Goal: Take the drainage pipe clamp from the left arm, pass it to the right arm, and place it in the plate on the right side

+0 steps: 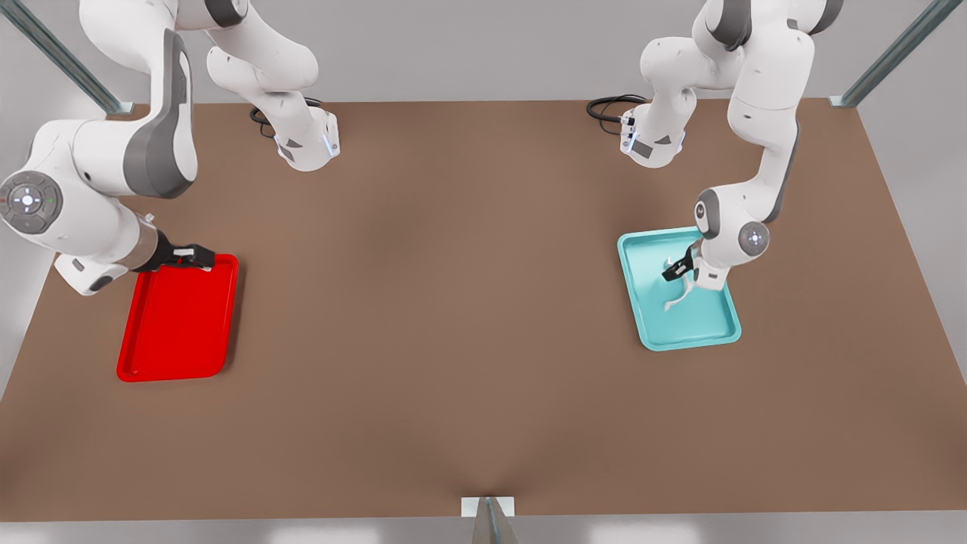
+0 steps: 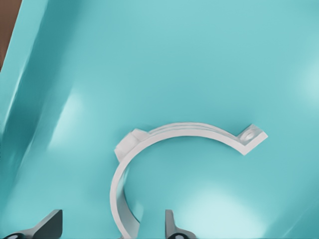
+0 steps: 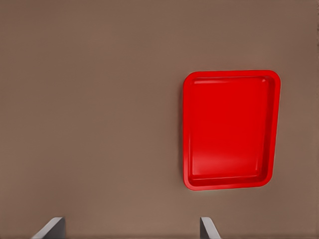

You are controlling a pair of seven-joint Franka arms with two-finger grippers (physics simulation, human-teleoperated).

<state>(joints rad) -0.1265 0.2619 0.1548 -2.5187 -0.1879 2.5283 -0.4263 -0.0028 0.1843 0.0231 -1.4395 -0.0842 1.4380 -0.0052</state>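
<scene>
The white C-shaped drainage pipe clamp (image 2: 179,130) lies in the teal tray (image 1: 706,332) at the front view's right, also seen as the clamp (image 1: 680,296). My left gripper (image 1: 678,270) is low over it and open. In the left wrist view the gripper (image 2: 113,219) straddles one end of the strip, with both fingertips (image 2: 51,225) apart from it. At the front view's left, my right gripper (image 1: 198,257) hangs open over the far rim of the red plate (image 1: 177,317). The right wrist view shows that plate (image 3: 229,129) empty and the gripper (image 3: 132,224) holding nothing.
The brown table (image 1: 453,302) stretches bare between the two trays. Both arm bases with black cables (image 1: 612,109) stand at the far edge. Metal frame posts (image 1: 876,72) rise at the far corners, and a bracket (image 1: 489,508) sits at the near edge.
</scene>
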